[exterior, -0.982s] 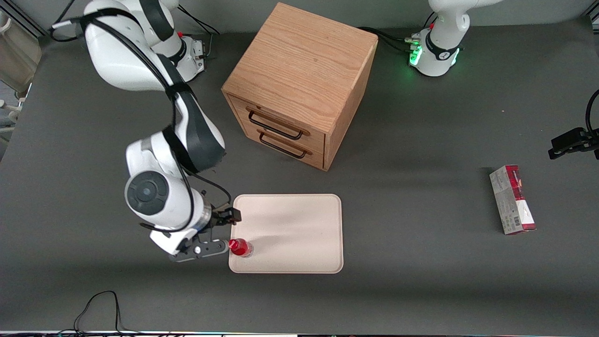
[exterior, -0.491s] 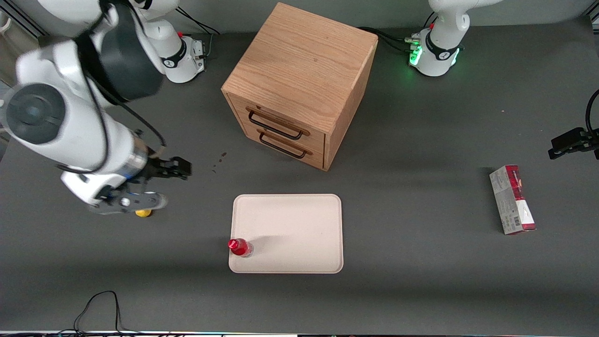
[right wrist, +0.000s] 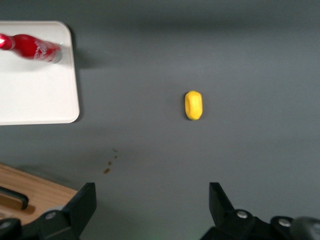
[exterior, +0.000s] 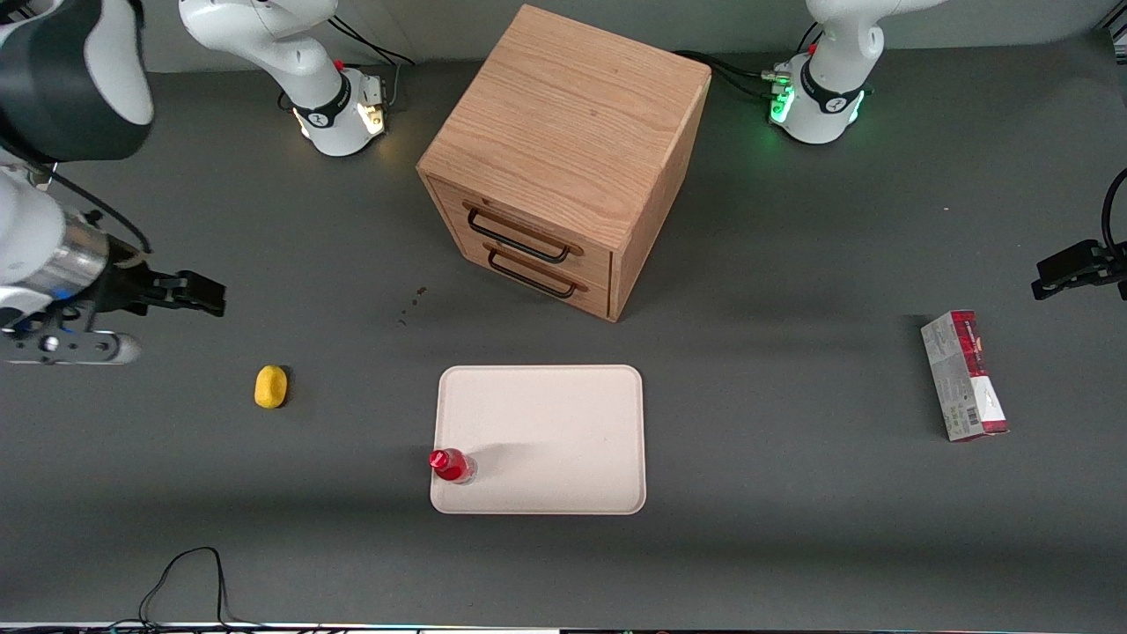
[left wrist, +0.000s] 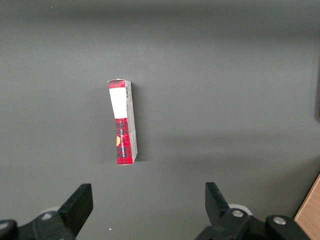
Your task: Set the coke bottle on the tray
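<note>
The small red coke bottle [exterior: 452,465] stands upright on the cream-white tray [exterior: 555,423], at the tray's corner nearest the front camera on the working arm's side. It also shows in the right wrist view [right wrist: 34,49] on the tray [right wrist: 35,95]. My right gripper [exterior: 141,321] is raised high at the working arm's end of the table, well away from the tray. It is open and empty, with its fingers [right wrist: 80,205] wide apart over bare table.
A small yellow object [exterior: 271,387] lies on the table between the gripper and the tray; it also shows in the right wrist view [right wrist: 193,105]. A wooden drawer cabinet [exterior: 563,158] stands farther back. A red-and-grey carton [exterior: 963,375] lies toward the parked arm's end.
My gripper has let go of the bottle on the tray, then risen and pulled away toward the working arm's end of the table. The bottle has stayed upright. The yellow object has come into view.
</note>
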Controlling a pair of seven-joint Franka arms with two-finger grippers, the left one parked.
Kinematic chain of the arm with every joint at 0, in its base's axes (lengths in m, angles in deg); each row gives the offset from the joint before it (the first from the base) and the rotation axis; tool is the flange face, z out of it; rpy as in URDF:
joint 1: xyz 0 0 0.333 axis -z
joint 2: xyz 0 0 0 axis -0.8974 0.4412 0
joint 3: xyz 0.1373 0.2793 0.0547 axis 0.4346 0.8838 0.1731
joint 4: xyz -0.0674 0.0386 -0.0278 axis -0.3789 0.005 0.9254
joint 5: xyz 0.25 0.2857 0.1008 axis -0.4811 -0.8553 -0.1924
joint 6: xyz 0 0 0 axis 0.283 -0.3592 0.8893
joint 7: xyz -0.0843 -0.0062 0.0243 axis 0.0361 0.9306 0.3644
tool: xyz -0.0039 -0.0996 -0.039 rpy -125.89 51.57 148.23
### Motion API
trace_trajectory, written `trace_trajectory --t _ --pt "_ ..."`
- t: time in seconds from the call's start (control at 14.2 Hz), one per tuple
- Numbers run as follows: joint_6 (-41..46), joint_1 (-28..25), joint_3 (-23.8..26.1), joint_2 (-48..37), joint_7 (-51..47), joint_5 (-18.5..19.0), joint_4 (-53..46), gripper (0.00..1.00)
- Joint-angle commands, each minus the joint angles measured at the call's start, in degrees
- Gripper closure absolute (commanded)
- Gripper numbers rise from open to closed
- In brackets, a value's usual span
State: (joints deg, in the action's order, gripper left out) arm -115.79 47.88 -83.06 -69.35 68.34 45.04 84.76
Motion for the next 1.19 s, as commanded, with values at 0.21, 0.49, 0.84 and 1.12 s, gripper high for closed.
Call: trace_trajectory --t 0.21,0.49,0.84,1.12 --pt "-7.08 9.93 6.27 -8.13 5.14 0.45 11.11 0.00" --pt "-6.20 12.16 7.80 -7.96 4.87 0.63 9.88 0.00" --pt "-3.22 12.16 6.39 -7.69 4.70 0.54 7.68 0.00" --pt "-2.77 11.37 4.73 -7.69 3.99 0.45 7.50 0.00"
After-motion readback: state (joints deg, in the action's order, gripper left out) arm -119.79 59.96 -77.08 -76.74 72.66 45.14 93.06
